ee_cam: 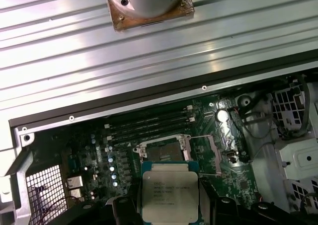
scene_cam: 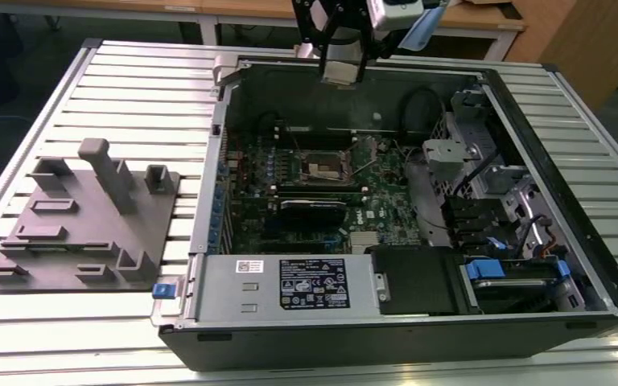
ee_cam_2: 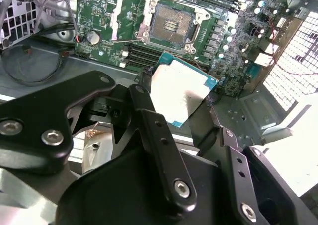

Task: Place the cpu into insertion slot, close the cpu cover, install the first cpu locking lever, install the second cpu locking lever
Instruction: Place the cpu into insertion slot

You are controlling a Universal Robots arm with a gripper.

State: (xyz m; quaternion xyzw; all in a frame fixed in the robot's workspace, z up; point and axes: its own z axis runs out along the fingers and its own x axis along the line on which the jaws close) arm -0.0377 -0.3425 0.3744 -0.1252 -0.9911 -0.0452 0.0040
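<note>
Pincer (ee_cam: 170, 207), closed on the cpu (ee_cam_2: 181, 93), hangs above the slot (ee_cam_2: 171, 26), which lies below and ahead of it; good seating likely needs the cpu level and its corners matched before lowering.

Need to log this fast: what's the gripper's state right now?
The gripper: closed, holding the cpu; the insertion slot is empty.

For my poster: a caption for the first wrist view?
Black pincer holds the small square silver-topped cpu above the uncovered silver-framed insertion slot.
</note>
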